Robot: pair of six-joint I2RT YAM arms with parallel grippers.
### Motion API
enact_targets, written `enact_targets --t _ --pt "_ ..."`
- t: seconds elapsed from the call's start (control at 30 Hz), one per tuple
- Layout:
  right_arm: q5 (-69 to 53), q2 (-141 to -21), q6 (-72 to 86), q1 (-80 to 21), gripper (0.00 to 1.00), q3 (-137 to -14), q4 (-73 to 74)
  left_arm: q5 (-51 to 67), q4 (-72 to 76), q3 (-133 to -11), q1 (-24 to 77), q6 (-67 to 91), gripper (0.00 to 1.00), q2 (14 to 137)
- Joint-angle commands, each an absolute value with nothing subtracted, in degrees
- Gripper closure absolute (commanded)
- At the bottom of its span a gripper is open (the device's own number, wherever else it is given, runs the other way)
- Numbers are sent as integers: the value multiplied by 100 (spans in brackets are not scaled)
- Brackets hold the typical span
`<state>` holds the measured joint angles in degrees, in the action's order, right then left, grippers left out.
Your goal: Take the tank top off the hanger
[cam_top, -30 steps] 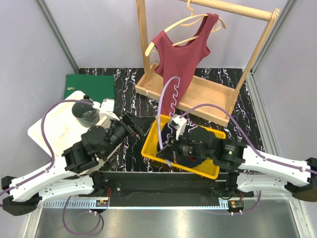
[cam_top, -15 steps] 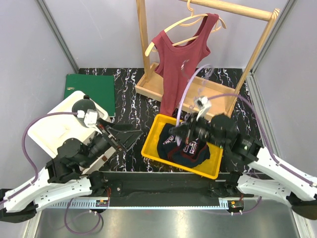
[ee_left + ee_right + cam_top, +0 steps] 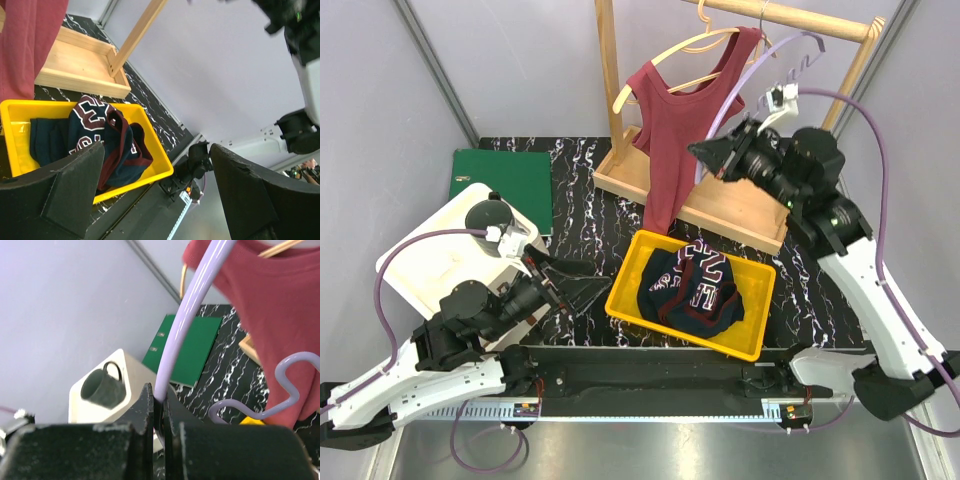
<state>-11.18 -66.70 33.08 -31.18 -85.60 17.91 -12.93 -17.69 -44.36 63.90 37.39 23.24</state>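
Observation:
The red tank top (image 3: 680, 120) hangs on a wooden hanger (image 3: 660, 58) from the wooden rack (image 3: 610, 90). My right gripper (image 3: 704, 152) is raised level with the tank top's right side, close to the cloth, jaws shut on a lilac hanger. In the right wrist view the shut gripper (image 3: 158, 395) points past the tank top (image 3: 280, 315), with the lilac hanger it holds rising in front. My left gripper (image 3: 582, 288) is open and empty, well above the table left of the yellow bin (image 3: 620, 292). The left wrist view shows the tank top's hem (image 3: 30, 45) beyond its wide-open gripper (image 3: 157, 150).
The yellow bin holds a navy and maroon garment (image 3: 695, 285). The rack's wooden base (image 3: 740, 195) lies behind the bin. A green folder (image 3: 505, 178) and a white tray (image 3: 420, 260) with a dark mug (image 3: 490, 218) sit at the left.
My right arm has lifted from above the yellow bin and swung up and back to the tank top's right side. My left arm has pulled back.

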Motion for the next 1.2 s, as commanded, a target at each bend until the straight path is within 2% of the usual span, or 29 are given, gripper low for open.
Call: enact_targets --t 0.0,0.3,0.63,0.93,1.07,1.17 --pt "-1801 -7135 3515 -2550 100 -9201 1459 -985 -1644 -4412 6390 3718 9 2250" --pt "-2232 -7418 4359 -1522 100 -9264 906 -888 -1679 -4430 6390 3700 9 2153" --pt "-2338 -7076 5062 -1029 100 -8438 353 -897 -1714 -4500 6390 3656 9 2197" --pt "-2101 -6452 5300 -976 100 -7814 246 -844 -1705 -4456 6390 3727 9 2233" --pt "-1987 -6258 5449 -914 94 -7612 246 -817 -1705 -4474 6381 3735 9 2215" --pt "-1934 -6144 5493 -896 83 -7454 264 -800 -1714 -4474 6390 3718 9 2215"
